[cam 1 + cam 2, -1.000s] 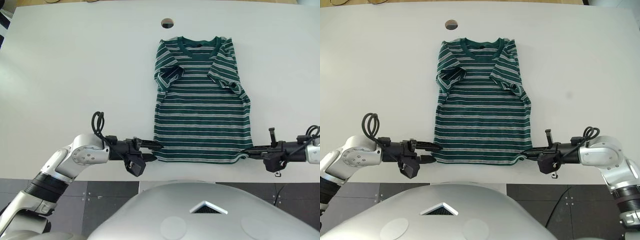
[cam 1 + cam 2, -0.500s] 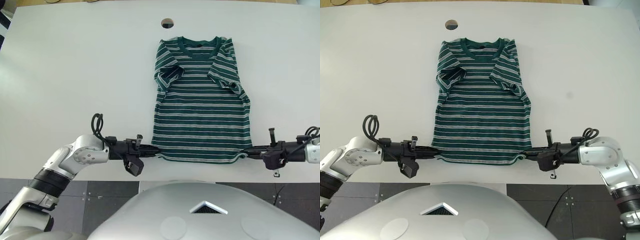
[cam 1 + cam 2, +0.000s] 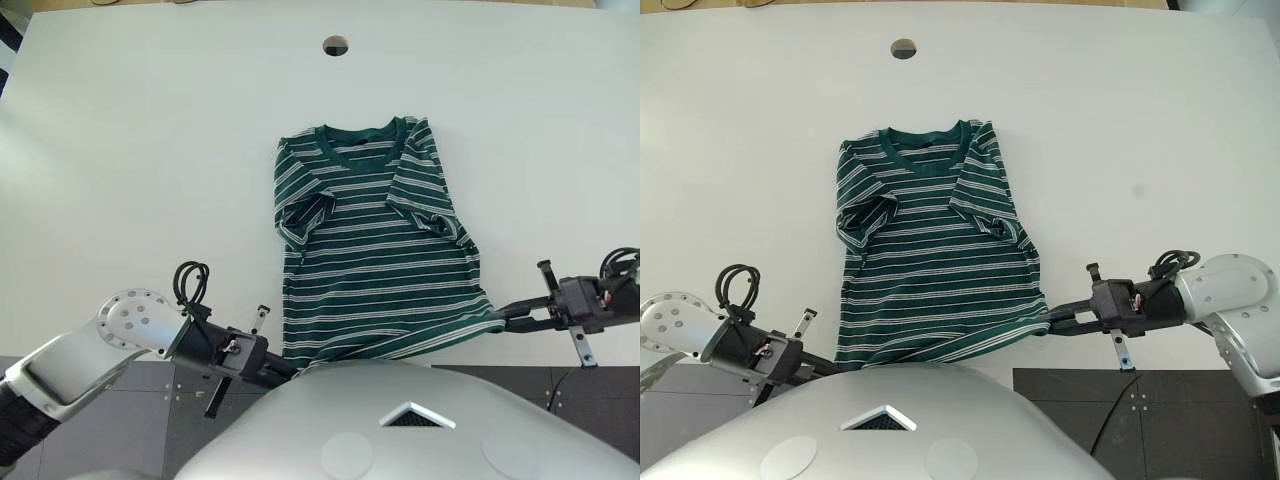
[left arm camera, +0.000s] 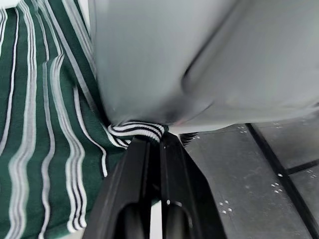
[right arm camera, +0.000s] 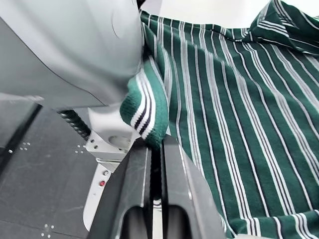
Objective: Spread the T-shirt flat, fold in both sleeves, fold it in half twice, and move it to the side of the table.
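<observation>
A green T-shirt [image 3: 372, 260] with white stripes lies on the white table [image 3: 150, 150], both sleeves folded in over its front, collar pointing away from me. Its hem hangs past the table's near edge. My left gripper [image 3: 275, 366] is shut on the hem's left corner [image 4: 137, 130], raised at the table's front. My right gripper [image 3: 498, 315] is shut on the hem's right corner [image 5: 144, 112], just off the near edge. The shirt [image 3: 925, 255] sits slightly skewed, its bottom stretched between the two grippers.
A small round hole [image 3: 335, 45] sits in the table near its far edge. Bare tabletop spreads wide to the left and right of the shirt. Dark tiled floor [image 3: 1090, 400] lies below the near edge.
Both grippers have pulled the hem toward me, and the whole shirt has slid nearer and a little left. The left gripper has risen above the table's front edge.
</observation>
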`<state>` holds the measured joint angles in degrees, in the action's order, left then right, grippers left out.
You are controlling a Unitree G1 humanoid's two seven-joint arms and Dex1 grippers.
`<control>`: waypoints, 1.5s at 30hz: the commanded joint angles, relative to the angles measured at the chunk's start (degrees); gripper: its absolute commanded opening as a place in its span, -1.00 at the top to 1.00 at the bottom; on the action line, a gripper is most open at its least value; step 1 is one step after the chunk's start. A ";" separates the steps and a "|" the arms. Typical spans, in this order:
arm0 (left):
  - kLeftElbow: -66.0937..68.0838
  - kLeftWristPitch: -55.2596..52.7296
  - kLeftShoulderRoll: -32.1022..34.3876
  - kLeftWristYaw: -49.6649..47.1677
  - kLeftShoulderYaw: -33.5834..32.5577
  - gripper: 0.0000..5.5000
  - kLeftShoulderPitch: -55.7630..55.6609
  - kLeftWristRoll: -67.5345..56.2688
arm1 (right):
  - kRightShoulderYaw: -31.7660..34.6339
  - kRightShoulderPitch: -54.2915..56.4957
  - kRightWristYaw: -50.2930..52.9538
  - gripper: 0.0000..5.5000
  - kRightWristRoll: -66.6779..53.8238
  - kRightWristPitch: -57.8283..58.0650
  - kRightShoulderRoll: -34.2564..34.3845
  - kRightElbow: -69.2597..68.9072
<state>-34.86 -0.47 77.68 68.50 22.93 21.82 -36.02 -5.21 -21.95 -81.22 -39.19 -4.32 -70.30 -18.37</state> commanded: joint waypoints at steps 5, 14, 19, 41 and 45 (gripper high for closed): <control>6.92 -0.49 -14.84 -6.75 -9.67 0.96 -9.94 1.64 | 2.71 9.70 9.41 0.96 4.04 -0.02 13.20 0.30; 25.89 7.59 -29.17 -16.14 -17.58 0.96 -23.50 14.77 | -2.98 33.70 29.35 0.96 34.16 -13.06 30.45 20.47; 40.76 10.99 -33.99 -17.89 -16.28 0.96 -31.93 23.31 | -5.24 43.99 41.11 0.96 47.16 -19.34 35.60 36.13; 72.95 19.79 -45.21 -23.60 -20.18 0.55 -48.31 30.33 | -11.55 61.39 64.68 0.31 62.76 -26.70 44.98 73.52; 70.79 21.96 -45.12 -24.15 -21.43 0.55 -47.83 30.02 | -12.48 61.05 67.81 0.31 65.01 -27.20 44.56 71.12</control>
<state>38.50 20.11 32.52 44.15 2.31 -26.84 -5.49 -16.78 38.76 -14.40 24.41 -31.08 -25.21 54.60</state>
